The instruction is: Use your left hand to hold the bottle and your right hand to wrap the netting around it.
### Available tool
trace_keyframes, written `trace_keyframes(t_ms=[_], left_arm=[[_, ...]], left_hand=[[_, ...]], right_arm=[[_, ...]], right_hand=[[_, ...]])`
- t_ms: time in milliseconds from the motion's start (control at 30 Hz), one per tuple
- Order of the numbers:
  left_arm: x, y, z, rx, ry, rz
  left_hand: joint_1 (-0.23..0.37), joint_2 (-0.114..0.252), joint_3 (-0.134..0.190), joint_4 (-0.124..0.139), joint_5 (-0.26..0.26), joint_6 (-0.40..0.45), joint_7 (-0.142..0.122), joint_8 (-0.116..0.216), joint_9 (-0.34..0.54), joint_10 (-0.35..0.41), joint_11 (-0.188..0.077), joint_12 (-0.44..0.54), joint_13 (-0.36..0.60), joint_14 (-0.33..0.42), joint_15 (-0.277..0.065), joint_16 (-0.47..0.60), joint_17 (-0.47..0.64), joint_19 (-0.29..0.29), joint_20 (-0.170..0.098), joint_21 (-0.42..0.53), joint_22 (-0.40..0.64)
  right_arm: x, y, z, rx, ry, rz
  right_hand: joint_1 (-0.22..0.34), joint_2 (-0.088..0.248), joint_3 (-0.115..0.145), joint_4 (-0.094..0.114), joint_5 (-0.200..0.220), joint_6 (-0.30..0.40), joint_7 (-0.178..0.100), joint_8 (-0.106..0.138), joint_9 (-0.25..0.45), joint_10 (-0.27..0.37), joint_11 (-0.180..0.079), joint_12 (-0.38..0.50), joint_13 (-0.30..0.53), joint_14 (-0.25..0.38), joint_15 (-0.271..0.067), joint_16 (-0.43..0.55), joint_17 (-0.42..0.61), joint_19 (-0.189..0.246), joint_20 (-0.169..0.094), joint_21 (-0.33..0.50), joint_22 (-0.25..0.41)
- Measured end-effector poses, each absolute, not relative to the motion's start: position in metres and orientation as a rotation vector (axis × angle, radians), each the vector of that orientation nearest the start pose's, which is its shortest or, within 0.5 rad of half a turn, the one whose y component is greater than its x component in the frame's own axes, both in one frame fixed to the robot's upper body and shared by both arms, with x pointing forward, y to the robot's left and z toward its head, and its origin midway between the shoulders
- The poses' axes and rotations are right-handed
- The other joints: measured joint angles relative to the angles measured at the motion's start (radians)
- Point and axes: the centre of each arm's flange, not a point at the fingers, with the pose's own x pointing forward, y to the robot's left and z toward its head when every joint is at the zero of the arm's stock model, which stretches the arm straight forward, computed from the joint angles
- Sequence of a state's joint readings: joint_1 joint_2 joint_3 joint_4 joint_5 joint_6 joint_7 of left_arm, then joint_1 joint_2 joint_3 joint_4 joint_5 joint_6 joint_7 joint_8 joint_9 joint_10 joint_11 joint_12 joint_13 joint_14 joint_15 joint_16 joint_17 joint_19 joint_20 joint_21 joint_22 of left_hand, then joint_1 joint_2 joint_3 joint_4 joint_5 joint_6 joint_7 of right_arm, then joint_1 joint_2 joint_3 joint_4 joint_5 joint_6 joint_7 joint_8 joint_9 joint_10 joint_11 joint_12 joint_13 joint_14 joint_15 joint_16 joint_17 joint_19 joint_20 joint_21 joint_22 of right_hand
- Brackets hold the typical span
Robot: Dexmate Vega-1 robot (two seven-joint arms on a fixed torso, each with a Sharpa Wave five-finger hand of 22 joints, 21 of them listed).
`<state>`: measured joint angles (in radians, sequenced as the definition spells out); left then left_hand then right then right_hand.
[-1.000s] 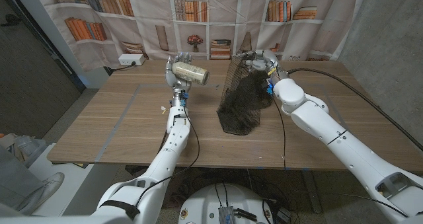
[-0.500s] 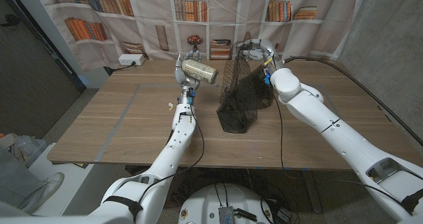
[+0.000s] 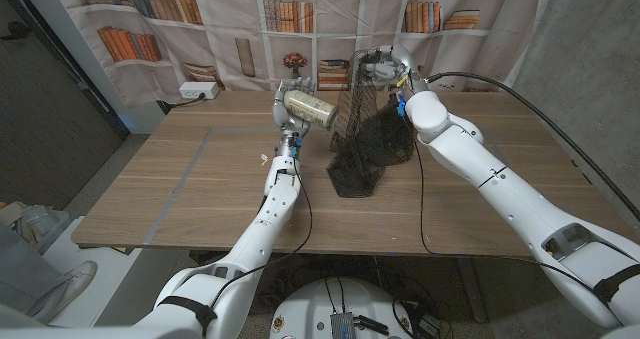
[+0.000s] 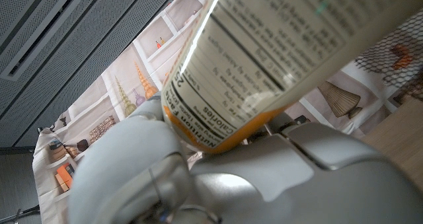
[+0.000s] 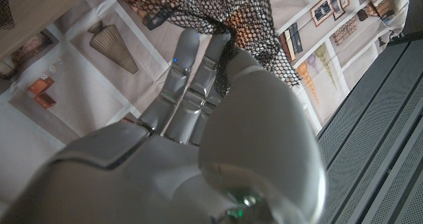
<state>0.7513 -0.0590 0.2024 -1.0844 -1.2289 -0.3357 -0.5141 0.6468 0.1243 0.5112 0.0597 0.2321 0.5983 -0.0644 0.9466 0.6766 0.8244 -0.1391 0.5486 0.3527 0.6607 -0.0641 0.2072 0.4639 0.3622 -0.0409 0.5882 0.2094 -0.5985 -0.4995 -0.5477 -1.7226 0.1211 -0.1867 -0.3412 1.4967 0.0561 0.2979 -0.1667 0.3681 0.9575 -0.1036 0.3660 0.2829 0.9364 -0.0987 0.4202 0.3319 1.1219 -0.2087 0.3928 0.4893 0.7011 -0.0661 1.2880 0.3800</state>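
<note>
My left hand (image 3: 288, 101) holds a cream-labelled bottle (image 3: 309, 109) on its side above the far middle of the table, with one end toward the netting. In the left wrist view the bottle (image 4: 277, 59) lies across my left hand (image 4: 218, 178), its printed label facing the camera. My right hand (image 3: 385, 71) grips the top edge of the black netting (image 3: 365, 144), which hangs down with its lower end on the table just right of the bottle. Black netting (image 5: 218, 9) drapes over the fingers (image 5: 192, 85) of my right hand (image 5: 198, 145) in the right wrist view.
The wooden table (image 3: 180, 189) runs wide on both sides of the netting. A bookshelf-print curtain (image 3: 200, 19) hangs behind the table. A white power strip (image 3: 199, 92) sits at the far left edge. A black cable (image 3: 540, 129) trails along my right arm.
My left hand has carried the bottle to the right, close up to the netting. My right hand has lifted the netting's top edge slightly and shifted it left toward the bottle.
</note>
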Motion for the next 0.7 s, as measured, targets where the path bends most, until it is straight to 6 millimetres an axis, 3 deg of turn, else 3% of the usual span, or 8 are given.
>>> trace_keyframes(t_ms=[700], left_arm=[[0.665,0.134,0.005,-1.018,-0.744,-0.655]], left_hand=[[0.000,0.000,0.000,0.000,0.000,0.002,-0.002,0.000,0.000,0.000,0.000,0.000,0.000,0.000,0.000,0.000,0.000,0.000,0.000,0.000,0.000]], right_arm=[[0.589,-0.154,0.188,-0.489,-0.881,-0.066]], right_hand=[[0.000,0.000,0.000,0.000,-0.001,0.000,0.000,-0.012,-0.012,0.000,0.000,0.000,0.006,0.002,0.002,0.000,0.005,-0.004,-0.004,0.000,-0.004]])
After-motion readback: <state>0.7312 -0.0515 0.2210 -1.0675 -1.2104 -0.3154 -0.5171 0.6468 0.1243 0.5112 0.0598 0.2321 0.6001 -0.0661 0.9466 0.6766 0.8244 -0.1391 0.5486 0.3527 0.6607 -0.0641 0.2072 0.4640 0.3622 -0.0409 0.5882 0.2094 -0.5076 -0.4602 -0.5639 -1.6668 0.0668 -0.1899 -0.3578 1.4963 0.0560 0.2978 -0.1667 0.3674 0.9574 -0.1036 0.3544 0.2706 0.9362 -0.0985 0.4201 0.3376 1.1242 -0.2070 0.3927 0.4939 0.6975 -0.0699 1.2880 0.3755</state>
